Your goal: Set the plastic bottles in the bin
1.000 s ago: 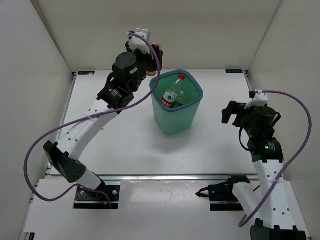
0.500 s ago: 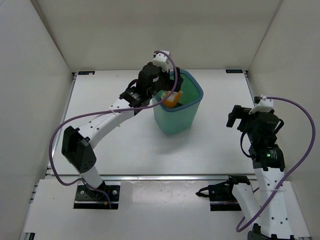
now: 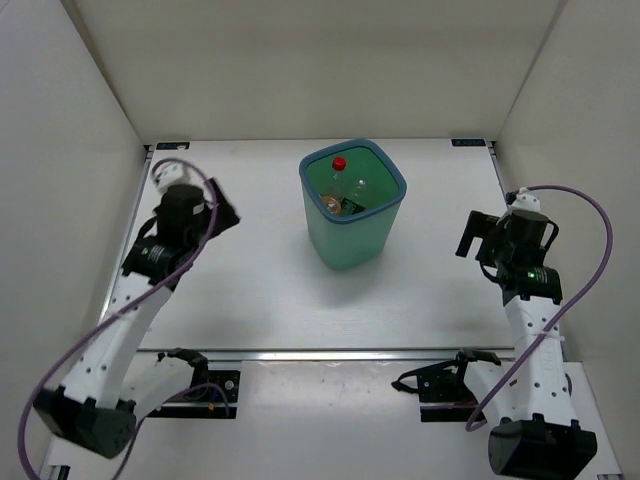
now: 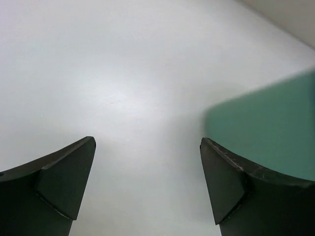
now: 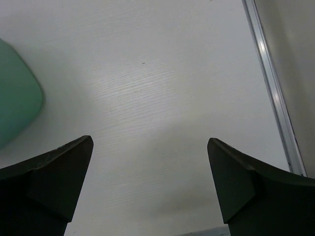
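The teal bin (image 3: 392,180) stands upright at the middle back of the table. Inside it lie plastic bottles: a clear one with a red cap (image 3: 339,164), an orange one (image 3: 331,204), and another clear one (image 3: 358,188) I can barely make out. My left gripper (image 3: 226,214) is open and empty, well left of the bin; in the left wrist view its fingers (image 4: 64,179) frame bare table, with the bin's wall (image 4: 268,128) at right. My right gripper (image 3: 468,234) is open and empty, right of the bin. The bin's corner (image 5: 15,98) shows at the left of the right wrist view.
White walls enclose the table on three sides. A metal rail (image 5: 273,93) runs along the table's right edge, close to my right gripper (image 5: 150,184). Both arm bases sit at the near edge.
My left arm carried the orange bottle over the bin, opened and released it inside, then swung back to the left side. The right arm shifted only slightly.
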Controlling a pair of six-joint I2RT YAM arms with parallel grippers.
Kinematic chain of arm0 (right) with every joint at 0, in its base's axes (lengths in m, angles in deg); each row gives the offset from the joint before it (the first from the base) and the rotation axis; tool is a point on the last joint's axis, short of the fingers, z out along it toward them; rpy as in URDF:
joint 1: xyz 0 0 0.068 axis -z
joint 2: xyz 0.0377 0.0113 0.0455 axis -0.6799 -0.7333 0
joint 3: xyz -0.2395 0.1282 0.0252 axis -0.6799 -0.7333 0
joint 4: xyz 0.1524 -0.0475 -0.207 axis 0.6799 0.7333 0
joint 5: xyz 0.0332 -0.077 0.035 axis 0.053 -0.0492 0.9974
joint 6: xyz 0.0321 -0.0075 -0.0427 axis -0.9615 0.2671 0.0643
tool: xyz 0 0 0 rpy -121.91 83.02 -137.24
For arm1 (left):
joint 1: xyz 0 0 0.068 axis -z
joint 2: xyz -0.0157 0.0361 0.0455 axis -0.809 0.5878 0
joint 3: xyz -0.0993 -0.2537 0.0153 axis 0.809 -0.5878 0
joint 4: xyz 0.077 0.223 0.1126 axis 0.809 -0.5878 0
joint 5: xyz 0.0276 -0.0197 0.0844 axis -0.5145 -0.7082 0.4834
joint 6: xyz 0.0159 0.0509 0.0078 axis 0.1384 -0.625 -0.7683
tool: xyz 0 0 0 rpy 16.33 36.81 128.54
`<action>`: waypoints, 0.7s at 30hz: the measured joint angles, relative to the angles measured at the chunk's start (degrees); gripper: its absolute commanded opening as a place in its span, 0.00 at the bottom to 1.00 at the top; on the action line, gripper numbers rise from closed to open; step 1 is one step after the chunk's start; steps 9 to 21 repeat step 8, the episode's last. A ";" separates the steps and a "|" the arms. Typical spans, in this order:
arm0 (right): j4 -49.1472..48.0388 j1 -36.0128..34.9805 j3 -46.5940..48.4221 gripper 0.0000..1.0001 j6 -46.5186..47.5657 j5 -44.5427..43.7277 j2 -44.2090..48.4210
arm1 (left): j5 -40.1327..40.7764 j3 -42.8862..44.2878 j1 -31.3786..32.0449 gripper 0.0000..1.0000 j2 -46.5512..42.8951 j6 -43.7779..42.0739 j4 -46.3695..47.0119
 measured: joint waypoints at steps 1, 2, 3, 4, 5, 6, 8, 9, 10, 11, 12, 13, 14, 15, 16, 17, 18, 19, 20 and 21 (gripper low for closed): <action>0.35 0.26 -0.04 0.99 -0.24 -0.20 -0.94 | 1.49 -3.58 -3.13 0.99 -3.72 1.44 -2.67; 0.70 0.37 -0.13 0.99 -0.61 -0.22 -1.29 | 2.82 -6.32 -5.66 0.99 -6.64 2.62 -5.22; 1.09 0.55 -0.13 1.00 -1.03 -0.17 -1.29 | 4.20 -8.59 -7.82 0.99 -9.53 3.54 -8.20; 1.29 0.81 -0.13 0.99 -1.25 0.11 -1.14 | 5.62 -10.10 -9.16 0.99 -11.87 4.33 -10.99; 1.36 1.09 -0.13 0.99 -1.57 0.52 -0.85 | 6.84 -10.43 -9.86 0.98 -13.35 4.63 -13.44; 1.33 1.20 -0.13 1.00 -1.90 0.81 -0.68 | 7.98 -10.38 -10.12 0.99 -14.38 4.76 -14.95; 1.33 1.20 -0.13 0.99 -2.89 1.29 -0.50 | 10.16 -9.46 -9.88 0.99 -15.39 4.85 -17.05; 1.33 1.20 -0.13 0.99 -2.89 1.29 -0.50 | 10.16 -9.46 -9.88 0.99 -15.39 4.85 -17.05; 1.33 1.20 -0.13 0.99 -2.89 1.29 -0.50 | 10.16 -9.46 -9.88 0.99 -15.39 4.85 -17.05; 1.33 1.20 -0.13 0.99 -2.89 1.29 -0.50 | 10.16 -9.46 -9.88 0.99 -15.39 4.85 -17.05; 1.33 1.20 -0.13 0.99 -2.89 1.29 -0.50 | 10.16 -9.46 -9.88 0.99 -15.39 4.85 -17.05; 1.33 1.20 -0.13 0.99 -2.89 1.29 -0.50 | 10.16 -9.46 -9.88 0.99 -15.39 4.85 -17.05; 1.33 1.20 -0.13 0.99 -2.89 1.29 -0.50 | 10.16 -9.46 -9.88 0.99 -15.39 4.85 -17.05; 1.33 1.20 -0.13 0.99 -2.89 1.29 -0.50 | 10.16 -9.46 -9.88 0.99 -15.39 4.85 -17.05; 1.33 1.20 -0.13 0.99 -2.89 1.29 -0.50 | 10.16 -9.46 -9.88 0.99 -15.39 4.85 -17.05; 1.33 1.20 -0.13 0.99 -2.89 1.29 -0.50 | 10.16 -9.46 -9.88 0.99 -15.39 4.85 -17.05; 1.33 1.20 -0.13 0.99 -2.89 1.29 -0.50 | 10.16 -9.46 -9.88 0.99 -15.39 4.85 -17.05; 1.33 1.20 -0.13 0.99 -2.89 1.29 -0.50 | 10.16 -9.46 -9.88 0.99 -15.39 4.85 -17.05; 1.33 1.20 -0.13 0.99 -2.89 1.29 -0.50 | 10.16 -9.46 -9.88 0.99 -15.39 4.85 -17.05; 1.33 1.20 -0.13 0.99 -2.89 1.29 -0.50 | 10.16 -9.46 -9.88 0.99 -15.39 4.85 -17.05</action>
